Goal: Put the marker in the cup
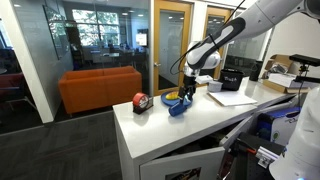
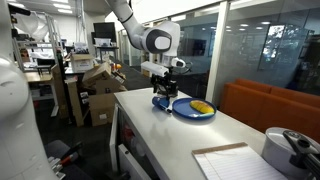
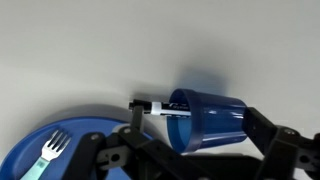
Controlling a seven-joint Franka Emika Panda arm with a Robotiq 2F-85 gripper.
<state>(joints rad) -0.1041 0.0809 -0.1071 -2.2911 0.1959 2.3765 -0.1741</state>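
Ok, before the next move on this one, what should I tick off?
1. Gripper open, jaws either side of the cup: ok.
2. Marker free of the jaws: ok.
3. Marker reaching into the cup: ok, one end sticks out past the rim.
4. Cup upright: no, it lies on its side.
5. Fingers clear of the blue plate and its fork: ok.

My gripper (image 3: pixel 192 128) comes in from the bottom edge, its black fingers (image 3: pixel 268 135) spread wide on either side of the blue cup (image 3: pixel 215 108). I cannot tell whether they touch it. The marker (image 3: pixel 153 106), dark with a white band, pokes out past the cup's left rim, its other end hidden in the cup. On the white table (image 3: pixel 100 40) at lower left lies a blue plate (image 3: pixel 78 124) with a pale fork (image 3: pixel 50 152) on it.
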